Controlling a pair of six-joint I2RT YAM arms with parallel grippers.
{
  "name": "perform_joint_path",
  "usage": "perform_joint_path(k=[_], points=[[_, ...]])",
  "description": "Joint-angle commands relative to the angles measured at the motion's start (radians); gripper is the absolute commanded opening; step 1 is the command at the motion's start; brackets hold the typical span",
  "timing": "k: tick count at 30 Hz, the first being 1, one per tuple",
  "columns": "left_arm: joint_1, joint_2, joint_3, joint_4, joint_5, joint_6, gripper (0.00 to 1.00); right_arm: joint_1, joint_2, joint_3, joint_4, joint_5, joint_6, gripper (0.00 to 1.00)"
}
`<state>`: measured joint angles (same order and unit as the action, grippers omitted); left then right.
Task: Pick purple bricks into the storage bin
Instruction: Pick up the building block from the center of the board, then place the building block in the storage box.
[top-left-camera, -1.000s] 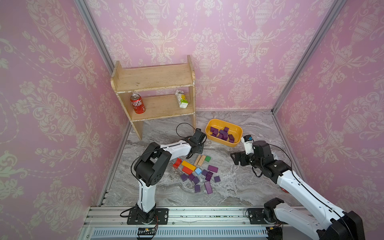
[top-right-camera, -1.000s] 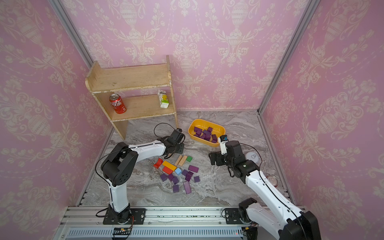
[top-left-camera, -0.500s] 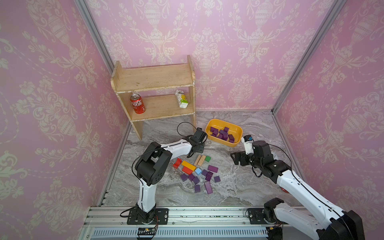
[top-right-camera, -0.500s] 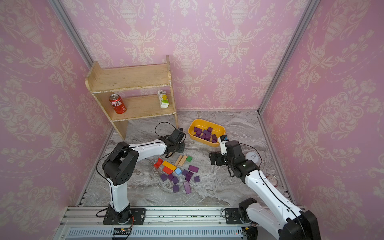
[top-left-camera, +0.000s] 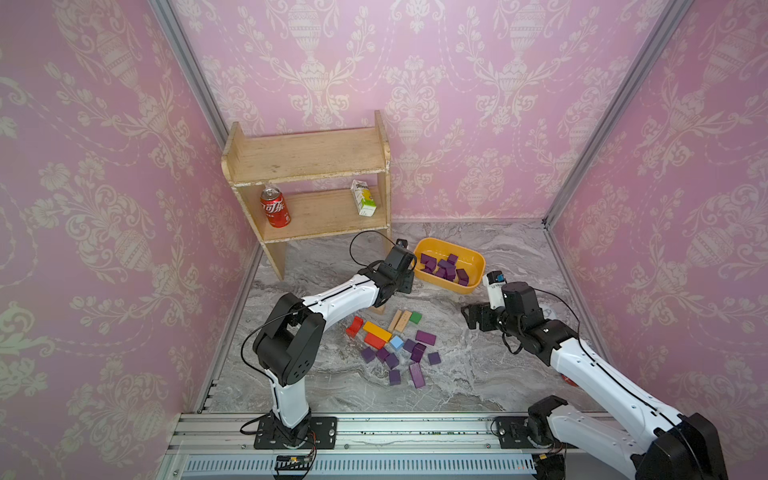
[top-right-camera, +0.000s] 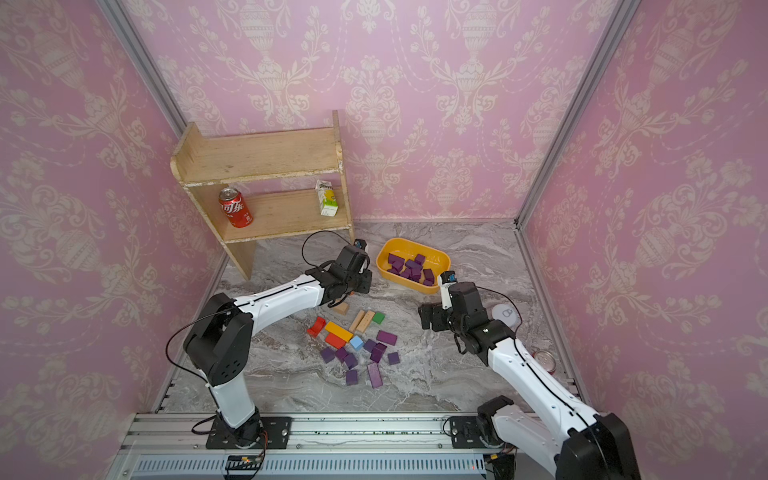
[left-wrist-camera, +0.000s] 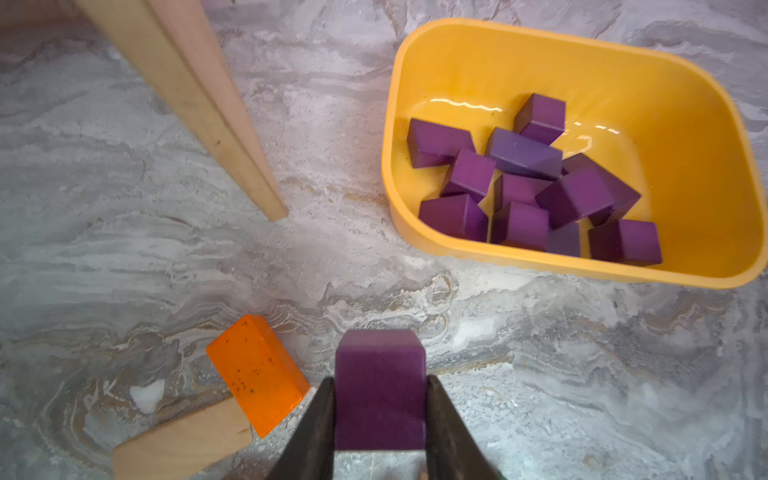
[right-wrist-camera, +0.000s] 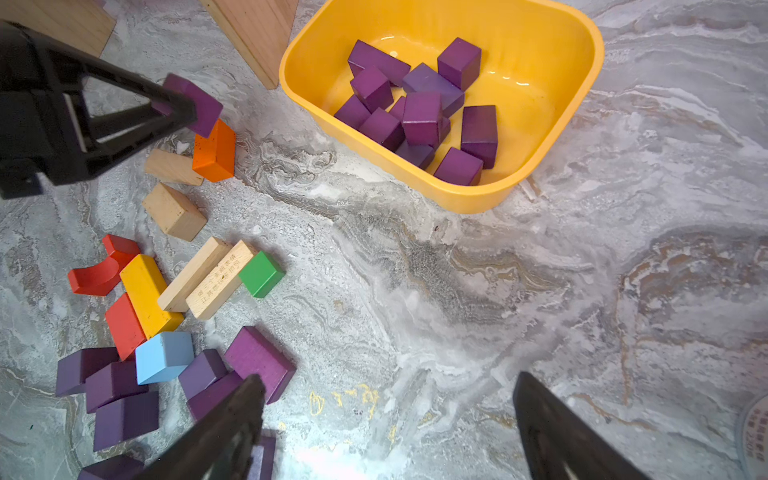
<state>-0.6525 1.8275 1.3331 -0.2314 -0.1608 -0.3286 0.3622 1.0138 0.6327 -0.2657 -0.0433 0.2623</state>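
Purple brick (left-wrist-camera: 380, 374) is clamped between the closed jaws of the left pincer (left-wrist-camera: 380, 384), above the marbled bench (left-wrist-camera: 540, 353), beside an orange block (left-wrist-camera: 257, 378) and just short of the yellow storage bin (left-wrist-camera: 519, 50); other purple bricks (left-wrist-camera: 523, 153) lie heaped inside the bin; loose bricks (top-left-camera: 415, 353) lie on the bench among coloured blocks; the right pincer (right-wrist-camera: 388, 380) hangs spread wide, holding nothing; a red can (top-left-camera: 275, 206) on the wooden shelf (top-left-camera: 307, 153) bears white Chinese Coca-Cola lettering; a tan block (right-wrist-camera: 220, 286) carries printed characters too small to read.
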Motion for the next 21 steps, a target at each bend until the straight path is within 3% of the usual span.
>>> perform_joint_path(k=[1, 17, 21], points=[[-0.025, 0.042, 0.108, -0.017, 0.01, 0.062, 0.24, 0.001, 0.017, -0.023, 0.034, 0.025, 0.028, 0.94], [-0.045, 0.374, 0.564, -0.161, 0.021, 0.15, 0.24, 0.0, 0.114, -0.044, 0.098, 0.019, 0.039, 0.94], [-0.051, 0.445, 0.672, -0.226, -0.015, 0.175, 0.33, 0.001, 0.13, -0.042, 0.098, 0.011, 0.037, 0.94]])
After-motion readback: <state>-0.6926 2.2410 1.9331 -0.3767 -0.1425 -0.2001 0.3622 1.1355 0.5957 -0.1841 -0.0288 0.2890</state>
